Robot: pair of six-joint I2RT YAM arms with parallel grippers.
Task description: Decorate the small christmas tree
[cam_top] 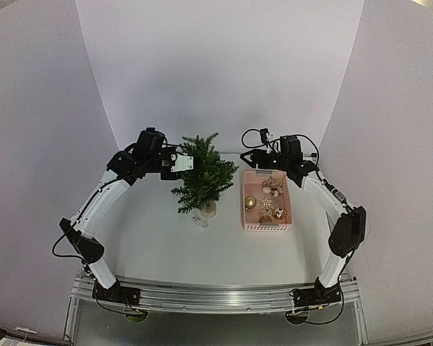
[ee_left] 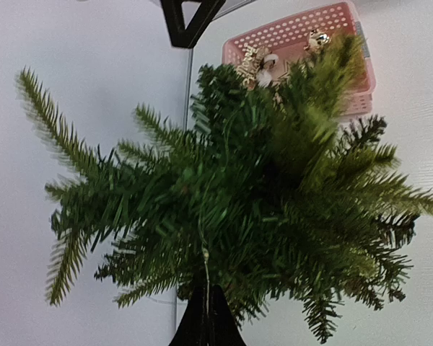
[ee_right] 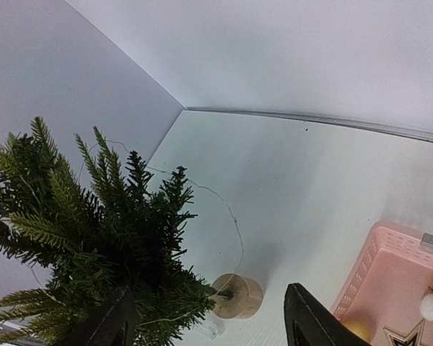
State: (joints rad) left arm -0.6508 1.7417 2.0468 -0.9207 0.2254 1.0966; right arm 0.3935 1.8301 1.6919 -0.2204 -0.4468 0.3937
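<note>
Left pincer (ee_left: pixel 206 306) is pinched together on a thin wire (ee_left: pixel 205 261), with the small christmas tree (ee_left: pixel 260 209) right in front of its tips. Right pincer (ee_right: pixel 209 292) stands apart, empty, the tree left of it and a pink basket (ee_right: pixel 390 277) to its right.

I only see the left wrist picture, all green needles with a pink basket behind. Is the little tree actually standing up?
Observer: Yes. From above, the tree stands upright on a round wooden base on the table.
Operator: And where is the other arm?
Observer: Its pincer hangs open by the far end of the basket, apart from the tree.
Operator: Anything on the table I'm missing?
Observer: A thin wire loops out of the tree across the table.
</note>
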